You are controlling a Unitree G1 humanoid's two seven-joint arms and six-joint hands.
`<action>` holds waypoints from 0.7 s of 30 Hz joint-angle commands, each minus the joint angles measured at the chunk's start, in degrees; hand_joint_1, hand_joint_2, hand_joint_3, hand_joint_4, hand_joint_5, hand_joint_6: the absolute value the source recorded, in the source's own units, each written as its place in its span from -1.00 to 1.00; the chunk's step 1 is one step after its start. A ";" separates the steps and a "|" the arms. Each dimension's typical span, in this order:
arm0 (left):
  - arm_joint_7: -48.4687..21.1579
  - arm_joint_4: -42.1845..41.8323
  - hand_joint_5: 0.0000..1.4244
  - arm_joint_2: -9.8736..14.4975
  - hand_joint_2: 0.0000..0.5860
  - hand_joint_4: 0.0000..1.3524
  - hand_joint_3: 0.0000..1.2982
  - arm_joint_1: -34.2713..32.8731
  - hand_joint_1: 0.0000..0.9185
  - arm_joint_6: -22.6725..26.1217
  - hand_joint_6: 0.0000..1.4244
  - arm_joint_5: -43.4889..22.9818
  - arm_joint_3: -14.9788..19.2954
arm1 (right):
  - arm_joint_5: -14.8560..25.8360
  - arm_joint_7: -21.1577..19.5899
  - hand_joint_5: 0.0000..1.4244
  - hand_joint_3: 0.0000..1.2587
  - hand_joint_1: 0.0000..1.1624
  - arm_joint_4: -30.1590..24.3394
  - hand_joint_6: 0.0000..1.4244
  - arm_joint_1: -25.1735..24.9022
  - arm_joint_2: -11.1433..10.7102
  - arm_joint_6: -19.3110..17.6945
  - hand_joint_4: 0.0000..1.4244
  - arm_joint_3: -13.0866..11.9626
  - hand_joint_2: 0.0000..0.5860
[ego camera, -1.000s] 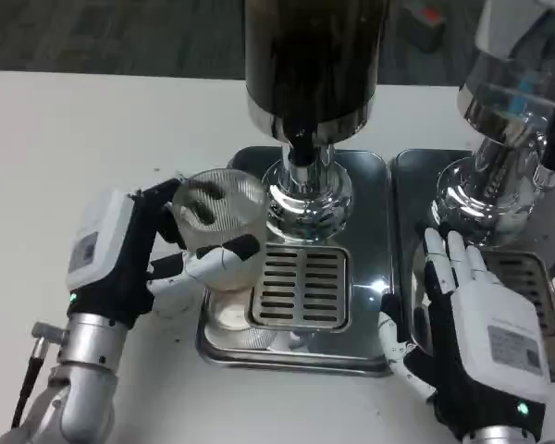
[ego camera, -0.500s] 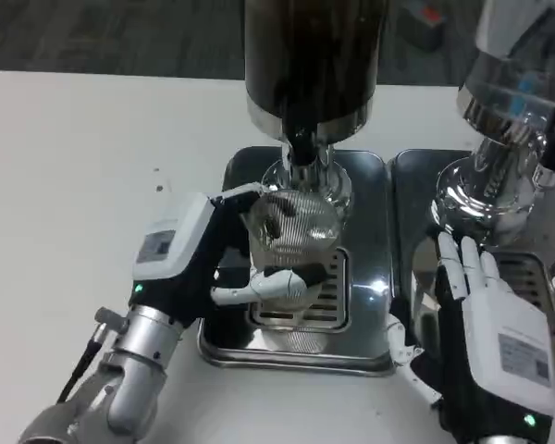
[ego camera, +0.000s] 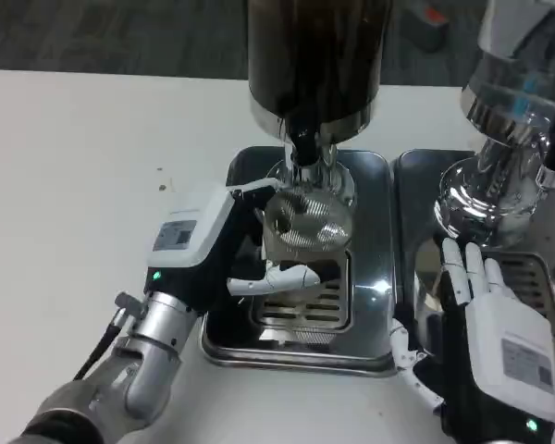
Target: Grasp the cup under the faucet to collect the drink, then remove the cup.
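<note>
Now the left hand (ego camera: 224,248) grips the clear ribbed cup (ego camera: 305,225), fingers wrapped round its side, and holds it over the slotted grate (ego camera: 302,301) of the metal drip tray (ego camera: 370,277). The cup sits directly below the black faucet (ego camera: 302,139) of the dark drink dispenser (ego camera: 319,55), mouth tilted somewhat toward the camera, so that whatever pours should fall inside and any spill land on the grate. Whether its base rests on the grate or hangs just above it is hard to tell, since the fingers hide the bottom. I see no liquid in the cup yet, so collecting appears not yet begun.

The right hand (ego camera: 486,342) waits beside the tray with fingers straight and apart, holding nothing, near a second dispenser (ego camera: 513,120) on its own tray; it seems parked clear of the work, perhaps ready to work the tap.
</note>
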 commanded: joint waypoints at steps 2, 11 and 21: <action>-1.48 1.28 0.16 -0.70 -0.85 -0.02 -0.09 -0.53 -0.30 -0.70 0.04 0.05 -1.75 | -0.85 -0.84 -0.96 -0.91 -0.34 -0.96 -0.82 0.54 0.21 0.41 -1.00 0.22 0.78; -2.49 1.39 -0.04 -0.49 -0.86 -0.17 -0.22 0.20 -0.81 -0.97 -0.24 -1.33 -2.34 | -0.74 -0.54 -0.96 -0.90 -0.33 -0.68 -0.82 0.03 0.18 0.46 -1.00 0.26 0.78; -1.83 0.39 -0.14 0.87 -0.94 -0.30 -0.31 1.83 -1.00 -2.84 -0.36 -3.15 -1.04 | -0.23 0.03 -0.96 -0.90 -0.33 0.06 -0.84 -0.96 -0.32 -0.07 -1.00 0.19 0.78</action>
